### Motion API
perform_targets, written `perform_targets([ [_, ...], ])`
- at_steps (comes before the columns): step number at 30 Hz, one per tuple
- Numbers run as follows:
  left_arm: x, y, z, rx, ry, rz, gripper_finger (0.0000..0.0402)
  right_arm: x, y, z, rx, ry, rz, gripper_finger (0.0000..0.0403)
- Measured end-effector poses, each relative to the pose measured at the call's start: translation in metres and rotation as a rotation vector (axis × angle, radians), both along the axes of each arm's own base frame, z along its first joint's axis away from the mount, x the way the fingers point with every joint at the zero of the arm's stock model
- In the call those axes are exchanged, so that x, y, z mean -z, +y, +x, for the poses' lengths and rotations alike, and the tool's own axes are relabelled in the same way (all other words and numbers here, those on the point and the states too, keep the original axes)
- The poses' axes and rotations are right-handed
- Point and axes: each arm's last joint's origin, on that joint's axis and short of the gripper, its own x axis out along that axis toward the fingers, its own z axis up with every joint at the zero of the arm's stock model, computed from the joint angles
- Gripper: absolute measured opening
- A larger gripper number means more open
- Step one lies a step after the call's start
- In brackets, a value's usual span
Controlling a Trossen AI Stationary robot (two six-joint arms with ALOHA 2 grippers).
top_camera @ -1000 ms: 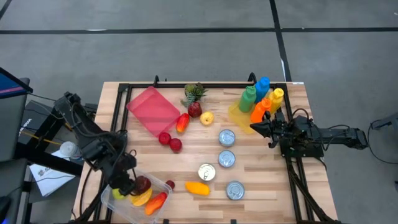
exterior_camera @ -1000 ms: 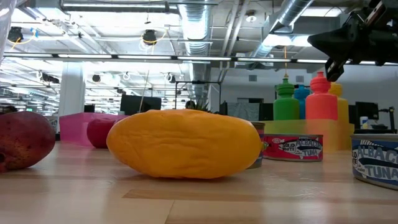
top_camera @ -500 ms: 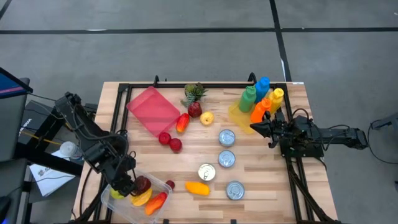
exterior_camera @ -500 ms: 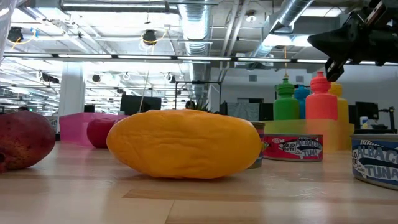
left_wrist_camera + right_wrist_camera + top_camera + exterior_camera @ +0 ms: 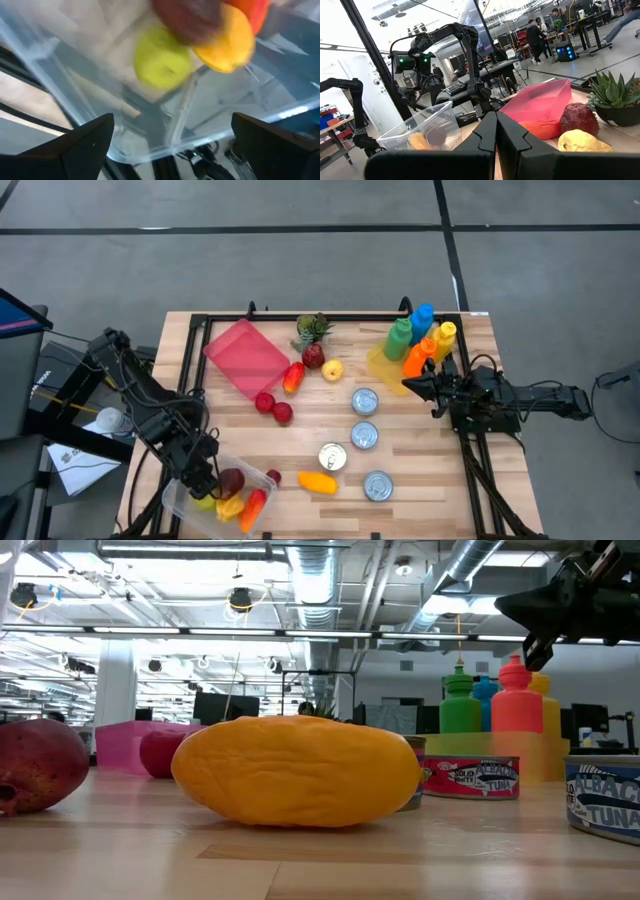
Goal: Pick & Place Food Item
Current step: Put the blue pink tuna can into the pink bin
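Observation:
A clear plastic container point(image 5: 178, 505) stands at the table's near left corner. In it lie a dark red fruit point(image 5: 232, 480), a yellow-green fruit point(image 5: 162, 65), a yellow-orange one point(image 5: 225, 42) and a red-orange piece point(image 5: 253, 508). My left gripper point(image 5: 203, 483) hangs open over the container's left part, pointing steeply down. In the left wrist view its fingers point(image 5: 95, 137) stand wide apart with nothing between them. My right gripper point(image 5: 408, 387) waits shut above the table's right side, near the bottles.
An orange-yellow fruit point(image 5: 318, 481) lies just right of the container. Several cans point(image 5: 364, 435) stand mid-table. A pink tray point(image 5: 245, 358), red fruits point(image 5: 273, 408), a potted plant point(image 5: 313, 330) and coloured bottles point(image 5: 420, 340) fill the far half.
My left gripper has sunk a little toward the container, staying open. The fruits in the container have shifted slightly, and the yellow-green one now lies nearer the table's near edge.

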Motion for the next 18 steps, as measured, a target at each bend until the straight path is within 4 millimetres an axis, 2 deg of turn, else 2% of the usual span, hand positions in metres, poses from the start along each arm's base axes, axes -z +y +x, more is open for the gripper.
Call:
perform_targets([
  [5,-0.012,0.003,0.012,-0.055,-0.137,-0.106,0.0391,0.000,0.000,0.000,0.000,-0.001,0.000,0.0000],
  [9,-0.027,0.013,0.028,-0.168,-0.397,-0.119,0.0392,0.000,0.000,0.000,0.000,0.000,0.000,0.0000],
  [14,-0.045,0.034,0.059,-0.263,-0.830,0.052,0.0388,0.000,0.000,0.000,-0.001,0.000,0.000,0.0000],
  [18,-0.047,0.057,0.093,-0.237,-1.026,0.251,0.0384,0.000,0.000,0.000,0.000,0.000,0.000,0.0000],
])
